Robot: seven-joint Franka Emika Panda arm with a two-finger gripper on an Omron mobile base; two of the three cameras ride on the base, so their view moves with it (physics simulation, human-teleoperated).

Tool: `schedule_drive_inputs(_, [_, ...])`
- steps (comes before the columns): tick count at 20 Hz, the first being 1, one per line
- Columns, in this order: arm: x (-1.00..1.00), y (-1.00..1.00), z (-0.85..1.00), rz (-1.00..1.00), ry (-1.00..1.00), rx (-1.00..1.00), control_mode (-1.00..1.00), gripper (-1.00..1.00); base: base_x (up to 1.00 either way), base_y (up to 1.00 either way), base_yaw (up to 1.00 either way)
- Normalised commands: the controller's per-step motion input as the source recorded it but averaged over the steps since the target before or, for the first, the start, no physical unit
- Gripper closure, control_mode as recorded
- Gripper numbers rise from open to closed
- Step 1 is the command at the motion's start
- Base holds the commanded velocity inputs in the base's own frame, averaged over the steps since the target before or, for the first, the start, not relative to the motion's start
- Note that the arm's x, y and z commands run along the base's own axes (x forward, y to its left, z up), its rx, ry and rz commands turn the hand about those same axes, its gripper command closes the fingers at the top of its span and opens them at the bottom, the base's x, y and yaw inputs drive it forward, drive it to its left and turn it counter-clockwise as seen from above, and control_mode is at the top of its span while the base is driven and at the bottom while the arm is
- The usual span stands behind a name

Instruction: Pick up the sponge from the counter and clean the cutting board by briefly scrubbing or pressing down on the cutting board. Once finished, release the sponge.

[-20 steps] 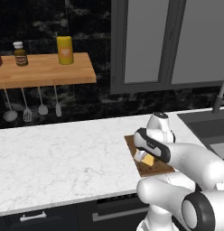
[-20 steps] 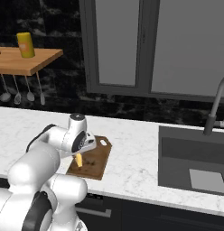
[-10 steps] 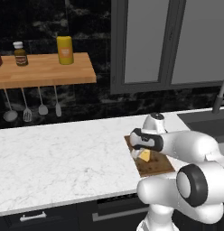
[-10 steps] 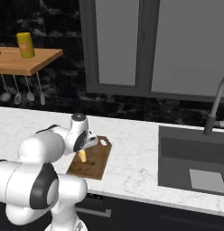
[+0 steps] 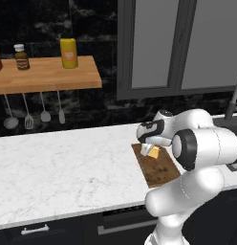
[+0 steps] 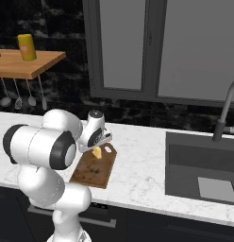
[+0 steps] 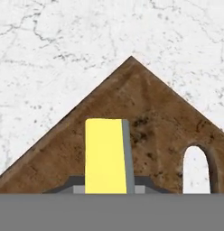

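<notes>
Marble counter [image 5: 63, 172] w/ brown cutting board [image 5: 161, 172]; yellow, grey-edged sponge [image 7: 106, 155] upright.

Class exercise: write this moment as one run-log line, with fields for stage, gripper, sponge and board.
stage: scrubbing | gripper: shut on sponge | sponge: held above cutting board, near its handle-hole end | counter: bears board

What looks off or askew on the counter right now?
Nothing spilled or damaged. The dark brown wooden cutting board lies square to the edge of the white marble counter, one corner leading in the hand view. The gripper holds the yellow sponge on edge over it.
</notes>
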Motion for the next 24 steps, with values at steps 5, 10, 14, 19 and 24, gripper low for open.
schedule_drive_inputs(5, [0.23,-0.33,0.00,0.09,0.00,0.00,-1.00,1.00,0.00,0.00,0.00])
schedule_drive_inputs(10, [-0.16,0.00,-0.07,0.09,0.05,0.00,-1.00,1.00,0.00,0.00,0.00])
schedule_drive_inputs(14, [-0.76,0.02,-0.17,0.09,0.10,0.00,-1.00,1.00,0.00,0.00,0.00])
schedule_drive_inputs(19, [-0.92,0.00,-0.16,0.10,0.11,0.00,-1.00,1.00,0.00,0.00,0.00])
schedule_drive_inputs(24, [-0.75,0.00,-0.14,0.10,0.10,0.00,-1.00,1.00,0.00,0.00,0.00])
